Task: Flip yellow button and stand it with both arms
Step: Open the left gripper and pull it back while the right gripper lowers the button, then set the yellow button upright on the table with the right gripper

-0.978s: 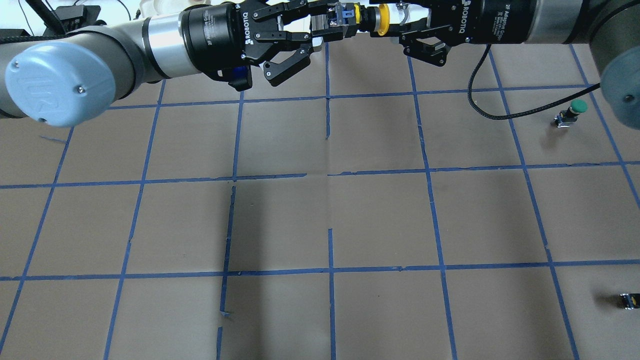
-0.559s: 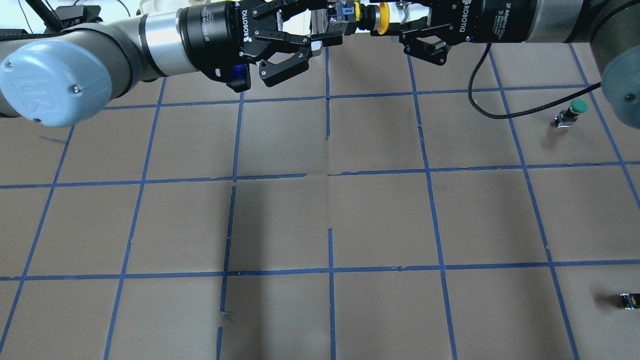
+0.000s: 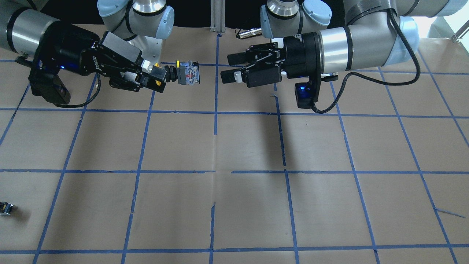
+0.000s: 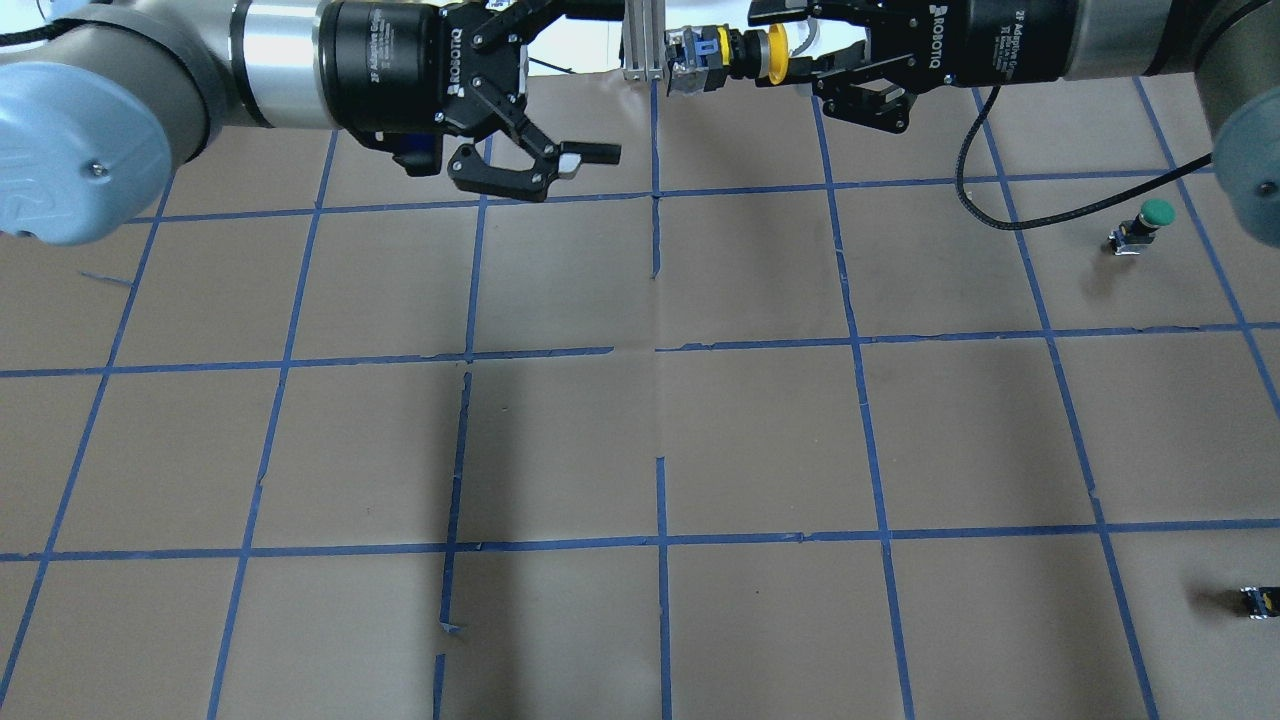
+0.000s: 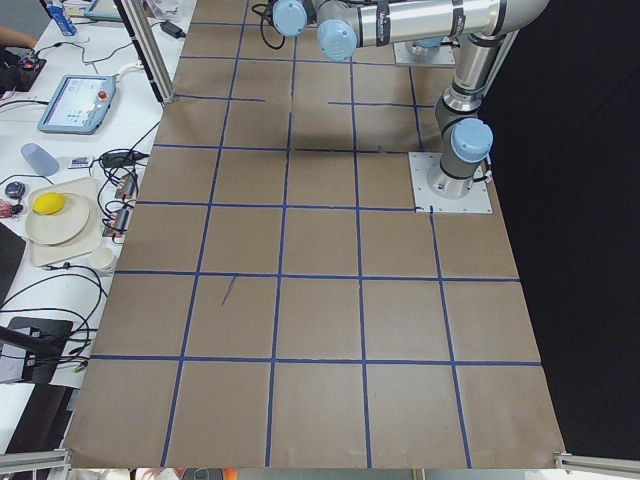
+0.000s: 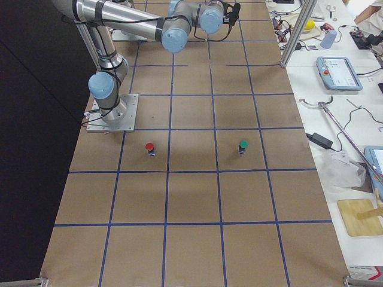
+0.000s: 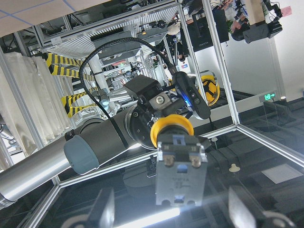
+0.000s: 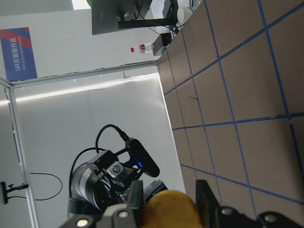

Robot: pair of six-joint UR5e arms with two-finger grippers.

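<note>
The yellow button (image 4: 705, 50) hangs in the air over the table's far edge, lying sideways. My right gripper (image 4: 785, 45) is shut on its yellow cap, and the grey body points toward the left arm. In the front view the button (image 3: 187, 73) sticks out of the right gripper (image 3: 158, 75). My left gripper (image 4: 600, 85) is open and empty, a short gap away from the body, also seen in the front view (image 3: 230, 68). The left wrist view shows the button's body (image 7: 182, 175) centred between my open fingers (image 7: 102, 211). The right wrist view shows the cap (image 8: 168, 211) between the pads.
A green-capped button (image 4: 1145, 225) stands at the right of the table. A small dark switch block (image 4: 1258, 600) lies at the near right. A red-capped button (image 6: 149, 147) stands near the right arm's base. A black cable (image 4: 1000, 220) hangs from the right wrist.
My left gripper has opened, let go of the button's body and drawn back to the left. The right gripper still holds the cap, with the button shifted slightly right.
</note>
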